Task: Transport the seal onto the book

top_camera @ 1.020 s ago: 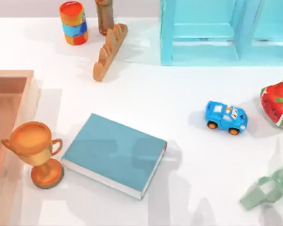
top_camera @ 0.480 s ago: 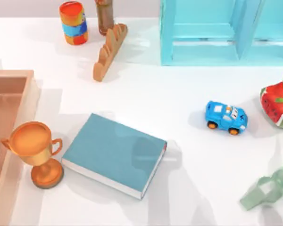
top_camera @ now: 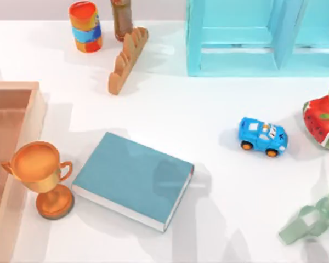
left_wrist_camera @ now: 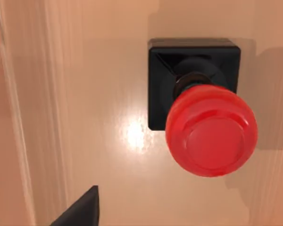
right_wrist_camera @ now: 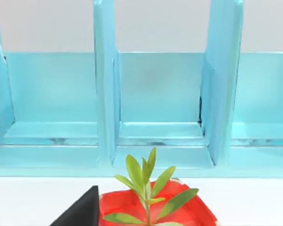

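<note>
- left gripper [left_wrist_camera: 80,212]: one dark fingertip visible in the left wrist view, above a wooden surface; jaw spread cannot be told.
- seal [left_wrist_camera: 203,110]: upright on that wooden surface, black square base, red ball knob on top, apart from the fingertip.
- book [top_camera: 132,179]: teal cover, flat on the white table [top_camera: 208,126], near-left of centre, just right of a trophy [top_camera: 41,175].
- wooden tray [top_camera: 11,142]: left edge.
- toy car [top_camera: 262,136]: right of centre.
- shelf unit [top_camera: 252,38]: light blue, far right.

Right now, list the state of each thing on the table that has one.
seal: upright on a tan wooden surface, not gripped
book: closed, lying flat, nothing on it
trophy cup: upright
toy car: on its wheels
striped can: upright
</note>
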